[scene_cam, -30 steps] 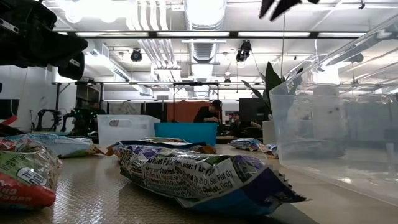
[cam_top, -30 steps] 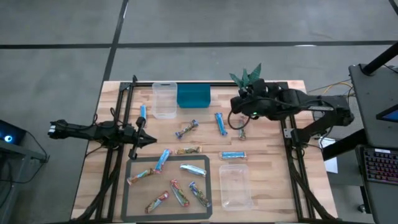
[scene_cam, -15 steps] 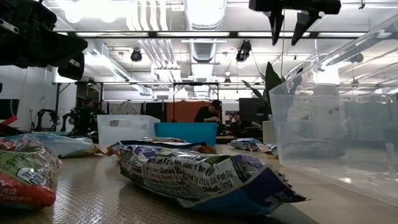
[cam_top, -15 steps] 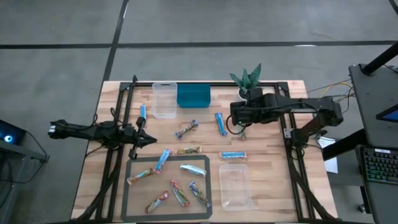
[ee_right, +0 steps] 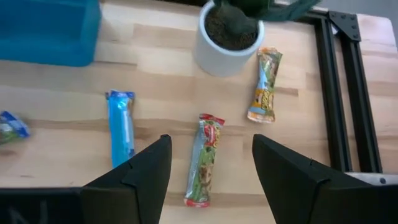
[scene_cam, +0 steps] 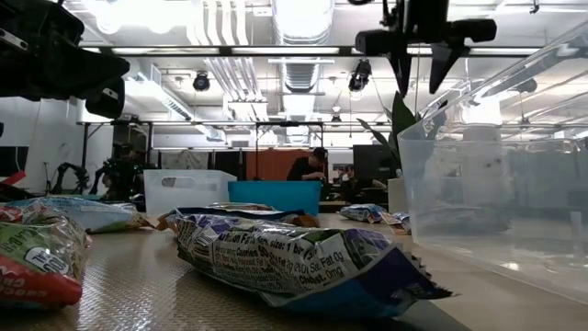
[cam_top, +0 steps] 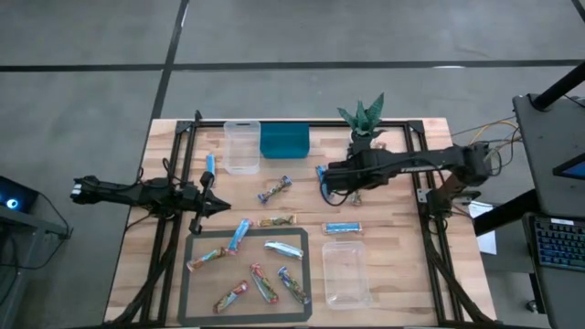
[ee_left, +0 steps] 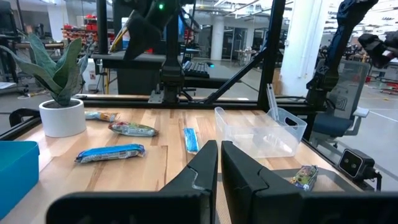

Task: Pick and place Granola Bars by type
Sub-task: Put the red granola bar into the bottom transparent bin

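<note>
Even, bright overhead light washes the wooden table (cam_top: 393, 238), and shadows under the arms sit soft and faint. Down at table height, the ceiling lights (scene_cam: 303, 14) blow out to white glare, while the nearest granola bar (scene_cam: 294, 262) is fairly crisp and the room behind goes soft. The clear tub (scene_cam: 501, 184) catches pale reflections along its rim. On the left wrist, the dark fingers (ee_left: 199, 180) blur up close. The right wrist's fingers (ee_right: 140, 177) are soft-edged too, though the red-green bar (ee_right: 204, 158) between them reads sharp.
</note>
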Robot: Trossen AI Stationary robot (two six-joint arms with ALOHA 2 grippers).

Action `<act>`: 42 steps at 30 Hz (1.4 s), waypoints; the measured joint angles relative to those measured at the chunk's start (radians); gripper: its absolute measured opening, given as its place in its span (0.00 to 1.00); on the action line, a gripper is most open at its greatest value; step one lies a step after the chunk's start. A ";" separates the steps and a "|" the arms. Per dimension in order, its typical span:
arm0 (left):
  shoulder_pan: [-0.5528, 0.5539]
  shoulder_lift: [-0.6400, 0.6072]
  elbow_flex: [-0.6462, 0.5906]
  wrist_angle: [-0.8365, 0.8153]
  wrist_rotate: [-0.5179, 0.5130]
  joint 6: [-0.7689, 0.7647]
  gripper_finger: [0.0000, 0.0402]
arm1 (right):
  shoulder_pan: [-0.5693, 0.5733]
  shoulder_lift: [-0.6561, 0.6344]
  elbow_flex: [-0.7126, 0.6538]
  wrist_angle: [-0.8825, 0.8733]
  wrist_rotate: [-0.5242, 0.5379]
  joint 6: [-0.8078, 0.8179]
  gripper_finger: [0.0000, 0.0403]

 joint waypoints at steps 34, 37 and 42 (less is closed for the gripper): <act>0.000 0.000 0.000 0.000 0.000 0.000 0.01 | 0.014 0.023 -0.423 0.307 -0.156 0.260 0.53; 0.000 0.000 0.000 0.000 0.000 0.000 0.01 | 0.010 0.023 -0.449 0.361 -0.156 0.254 0.53; 0.000 0.000 0.000 0.000 0.000 0.000 0.01 | 0.007 0.025 -0.485 0.456 -0.157 0.217 0.53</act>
